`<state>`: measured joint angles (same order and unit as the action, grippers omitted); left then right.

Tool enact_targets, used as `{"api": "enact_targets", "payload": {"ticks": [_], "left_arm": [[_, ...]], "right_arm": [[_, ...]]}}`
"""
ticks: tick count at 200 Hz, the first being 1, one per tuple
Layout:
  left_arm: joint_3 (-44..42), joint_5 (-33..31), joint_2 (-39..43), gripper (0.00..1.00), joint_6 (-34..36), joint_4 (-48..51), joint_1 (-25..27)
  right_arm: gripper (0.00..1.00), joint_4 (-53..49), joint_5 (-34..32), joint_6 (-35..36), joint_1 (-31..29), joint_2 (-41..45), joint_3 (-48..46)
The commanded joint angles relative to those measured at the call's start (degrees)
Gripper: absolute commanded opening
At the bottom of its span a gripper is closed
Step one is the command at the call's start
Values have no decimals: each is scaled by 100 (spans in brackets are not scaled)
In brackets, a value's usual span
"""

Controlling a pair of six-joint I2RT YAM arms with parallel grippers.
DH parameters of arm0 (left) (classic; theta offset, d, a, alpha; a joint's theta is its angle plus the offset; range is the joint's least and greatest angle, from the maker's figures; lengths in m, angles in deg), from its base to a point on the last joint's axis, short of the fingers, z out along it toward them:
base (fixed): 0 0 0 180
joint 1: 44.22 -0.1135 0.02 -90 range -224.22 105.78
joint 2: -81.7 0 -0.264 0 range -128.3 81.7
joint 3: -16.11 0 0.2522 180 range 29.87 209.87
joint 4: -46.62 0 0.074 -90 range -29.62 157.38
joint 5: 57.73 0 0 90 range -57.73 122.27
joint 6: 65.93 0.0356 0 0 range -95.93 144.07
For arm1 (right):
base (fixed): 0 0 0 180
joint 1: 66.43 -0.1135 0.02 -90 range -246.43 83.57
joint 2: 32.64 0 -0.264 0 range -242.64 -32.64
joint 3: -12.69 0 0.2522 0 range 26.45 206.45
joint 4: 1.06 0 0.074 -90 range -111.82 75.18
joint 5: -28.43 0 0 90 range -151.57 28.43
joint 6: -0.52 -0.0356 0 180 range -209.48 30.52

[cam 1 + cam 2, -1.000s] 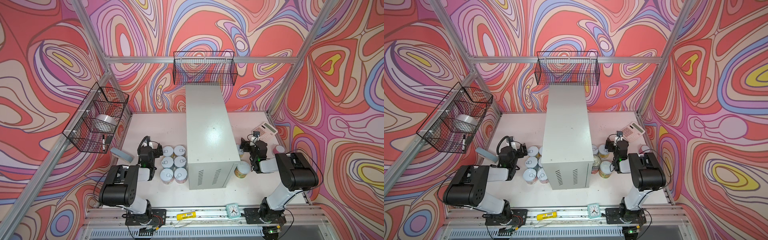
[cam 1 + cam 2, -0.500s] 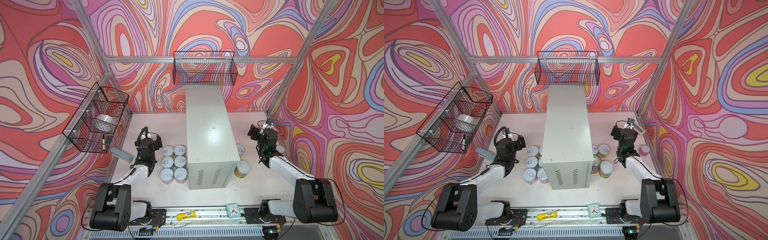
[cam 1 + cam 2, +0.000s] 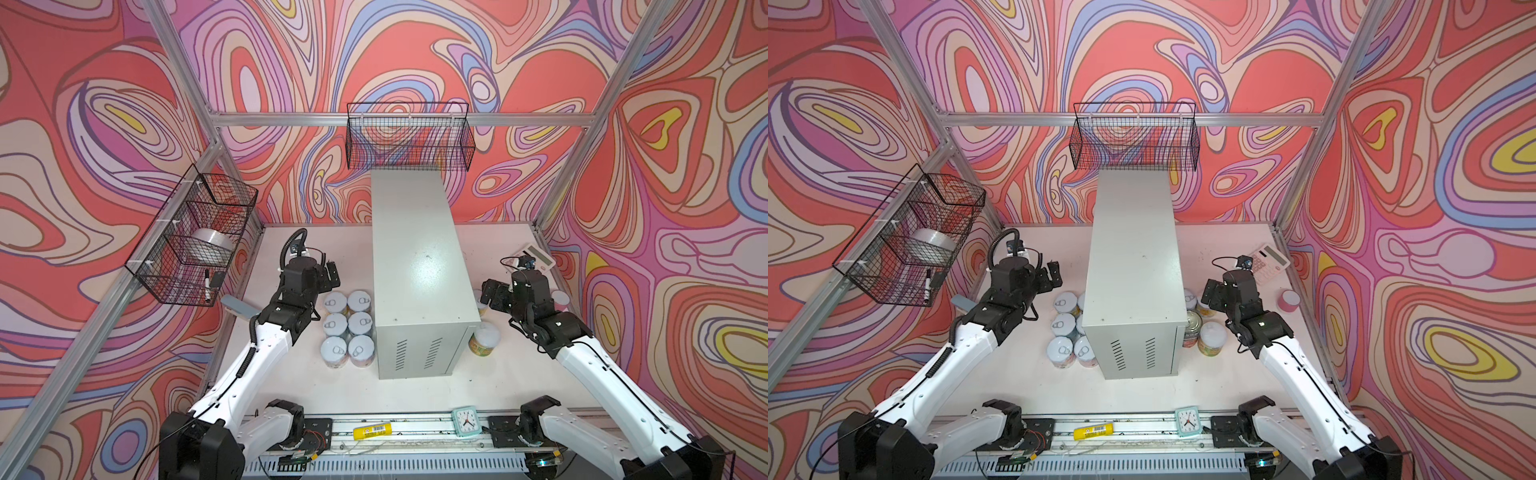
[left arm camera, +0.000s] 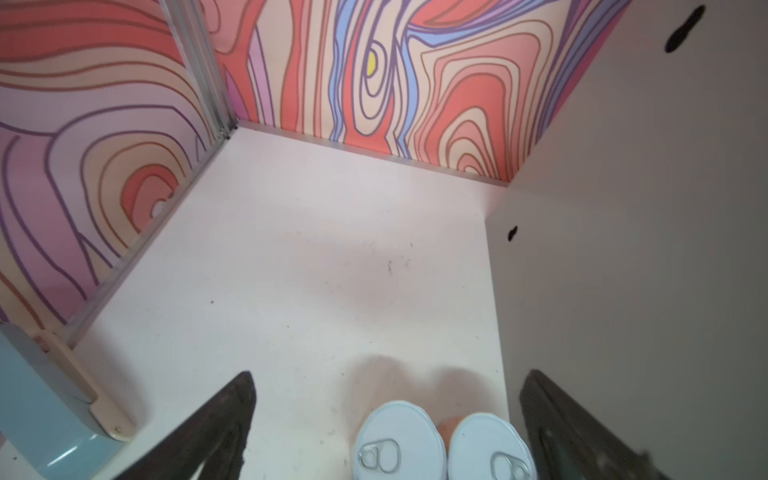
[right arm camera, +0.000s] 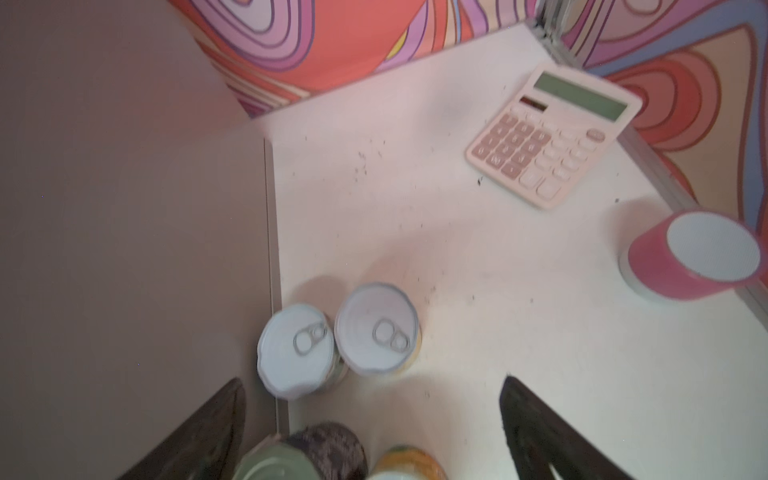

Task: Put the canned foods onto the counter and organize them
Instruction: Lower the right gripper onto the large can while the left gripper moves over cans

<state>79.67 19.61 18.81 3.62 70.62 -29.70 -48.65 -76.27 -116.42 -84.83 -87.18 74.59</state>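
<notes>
Canned foods (image 3: 336, 324): six tins with silver pull-tab lids stand upright in two columns of three on the white table (image 3: 291, 386), close against the left face of the counter (image 3: 419, 270).

Second lot, on the counter's right side: two pull-tab tins (image 5: 376, 328) stand side by side next to its wall. A dark-labelled tin (image 3: 1192, 328) and a white-lidded tin (image 3: 1212, 337) with a yellow label stand nearer the front. Every tin in view stands on the table.

Counter: tall light-grey metal box in the middle of the table, with a glossy flat top and vent slots on the front face.

Left gripper (image 4: 388, 376): fingers spread wide, grasping nothing. It is raised over the rear pair of the six-tin lot, just beside the counter's left face.

Right gripper (image 5: 372, 379): fingers spread wide, grasping nothing. It is raised over the second lot, just beside the counter's right face.

Other items:
- calculator (image 5: 548, 137), pink, at the rear right of the table
- pink round box (image 5: 698, 253) with a pale top, at the right edge
- blue-grey plastic object (image 4: 41, 411) at the left edge, kind unclear
- small clock (image 3: 465, 420) and yellow tube (image 3: 372, 429) on the front rail
- rear wire basket (image 3: 409, 137) on the back wall
- side wire basket (image 3: 195, 237) on the left wall, holding a silver tape roll (image 3: 212, 245) and a marker (image 3: 206, 284)
</notes>
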Motion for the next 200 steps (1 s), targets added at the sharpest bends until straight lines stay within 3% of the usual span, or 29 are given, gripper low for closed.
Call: {"api": "enact_targets", "payload": {"ticks": [1,27,65,129,200], "left_arm": [[227,973,190,100,-416,1139,-11],[276,1391,357,99,-495,1442,-9],[91,1407,445,99,-530,1278,5],[20,1531,273,99,-583,989,-2],[-113,1478,255,99,-622,848,-3]], "right_arm": [[98,-1698,-130,-759,-153,163,406],[98,-2455,-7,-1175,-164,426,524],[94,-2689,975,-1580,-188,612,189],[90,-2946,1123,-1723,-358,684,-304],[87,-2396,1254,-1722,-453,373,-594]]}}
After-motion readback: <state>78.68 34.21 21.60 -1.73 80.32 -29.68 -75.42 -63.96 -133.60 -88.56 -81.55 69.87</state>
